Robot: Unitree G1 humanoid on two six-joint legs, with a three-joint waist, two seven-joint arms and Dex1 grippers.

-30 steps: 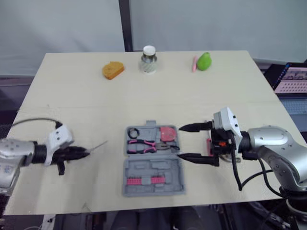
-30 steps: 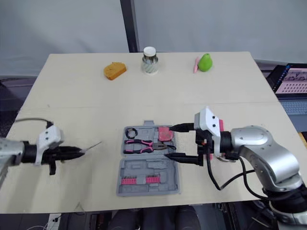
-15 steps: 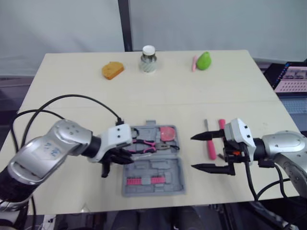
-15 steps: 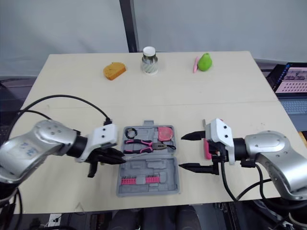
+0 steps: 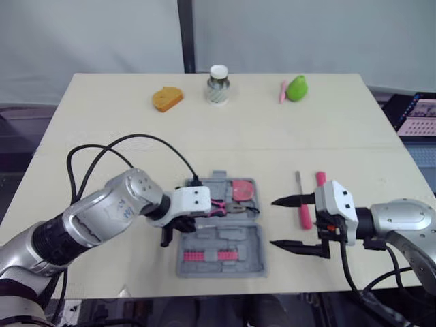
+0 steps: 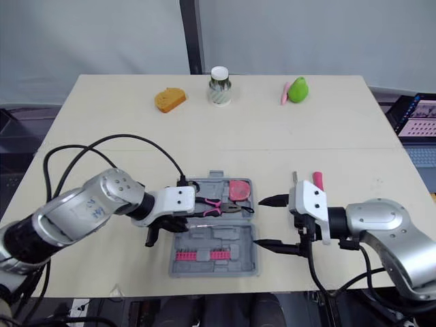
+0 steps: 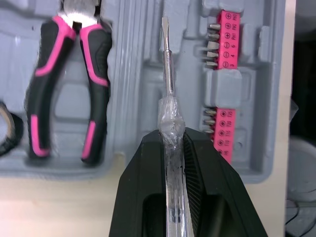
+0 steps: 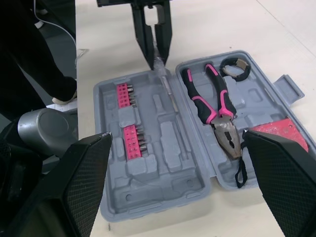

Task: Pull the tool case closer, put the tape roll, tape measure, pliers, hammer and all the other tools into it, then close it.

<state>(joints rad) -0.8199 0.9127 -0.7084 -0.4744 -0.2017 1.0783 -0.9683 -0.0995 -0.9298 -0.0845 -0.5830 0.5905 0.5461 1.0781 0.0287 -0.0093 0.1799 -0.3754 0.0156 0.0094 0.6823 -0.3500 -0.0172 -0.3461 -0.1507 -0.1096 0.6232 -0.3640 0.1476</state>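
The grey tool case point(image 5: 219, 240) lies open near the table's front edge. In it are pink-handled pliers point(image 7: 69, 84), a red tape measure point(image 5: 240, 189), a black tape roll point(image 8: 234, 67) and pink bit strips point(image 8: 126, 94). My left gripper point(image 7: 171, 140) is shut on a clear-handled screwdriver point(image 7: 167, 94), whose blade reaches over the case's middle ridge. The same gripper point(image 6: 170, 221) sits at the case's left side. My right gripper point(image 5: 272, 223) stands open and holds nothing, just right of the case. Behind it on the table lie a pink-handled tool point(image 5: 304, 212) and another pink handle point(image 5: 320, 179).
Along the far edge stand an orange sponge-like piece point(image 5: 167, 99), a white-lidded jar point(image 5: 219, 85) and a green pear point(image 5: 297, 88) with a pink stick point(image 5: 283, 92). A laptop point(image 5: 419, 112) sits off the table's right side. A black cable point(image 5: 122, 146) arcs over my left arm.
My left gripper has carried the screwdriver from the table's left side to over the case. My right gripper has drawn back to the right, uncovering the pink-handled tools.
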